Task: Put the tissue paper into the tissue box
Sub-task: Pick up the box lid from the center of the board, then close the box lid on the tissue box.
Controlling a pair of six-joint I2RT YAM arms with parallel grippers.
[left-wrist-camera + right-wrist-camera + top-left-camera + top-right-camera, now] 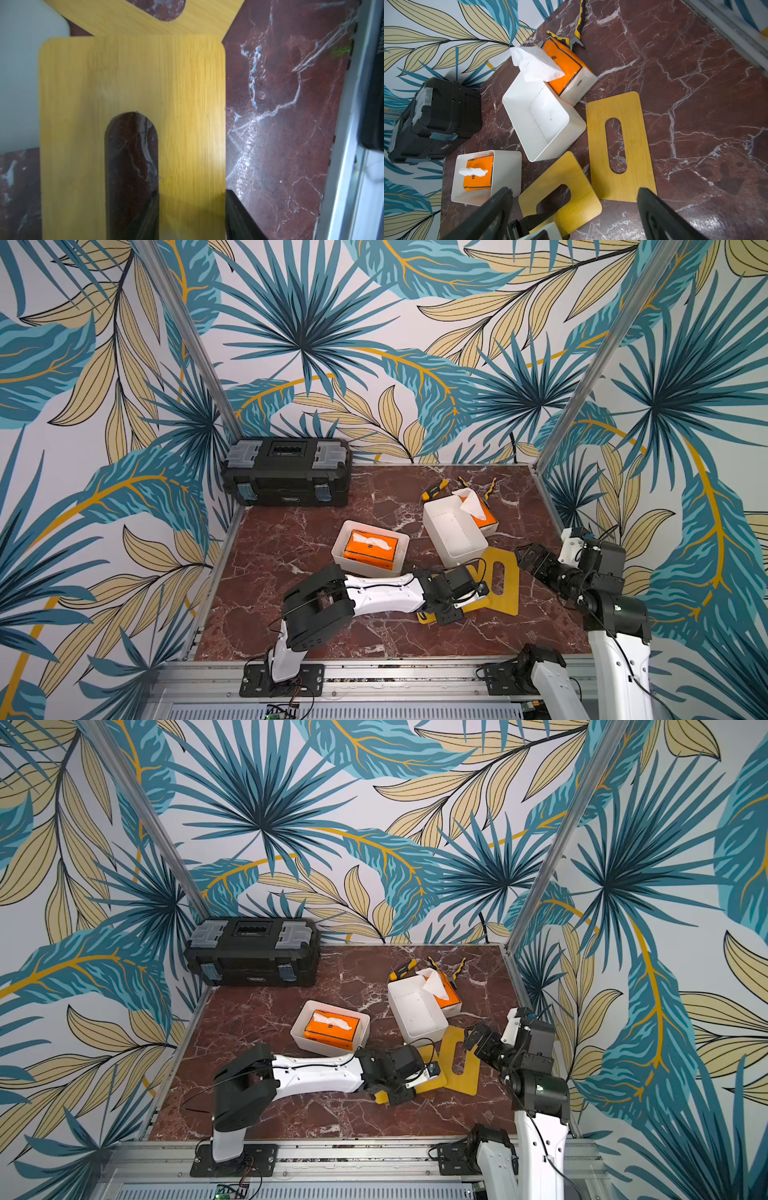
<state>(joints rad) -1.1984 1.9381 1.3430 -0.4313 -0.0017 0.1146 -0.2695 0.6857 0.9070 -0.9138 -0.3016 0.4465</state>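
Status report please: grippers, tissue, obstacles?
Left gripper shut on bamboo lid. Right gripper open, empty. Orange tissue pack in near white box, uncovered. Second lid close beside held one.

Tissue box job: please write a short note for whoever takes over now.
Left end effector: closed on the near wooden lid, one finger through its slot. Right end effector: open, empty.
Done: one tissue pack sits in the near box; a second pack sits beside the empty box.
Remaining: middle box empty, other lid flat on the table; probably seat the second pack, fit lids.
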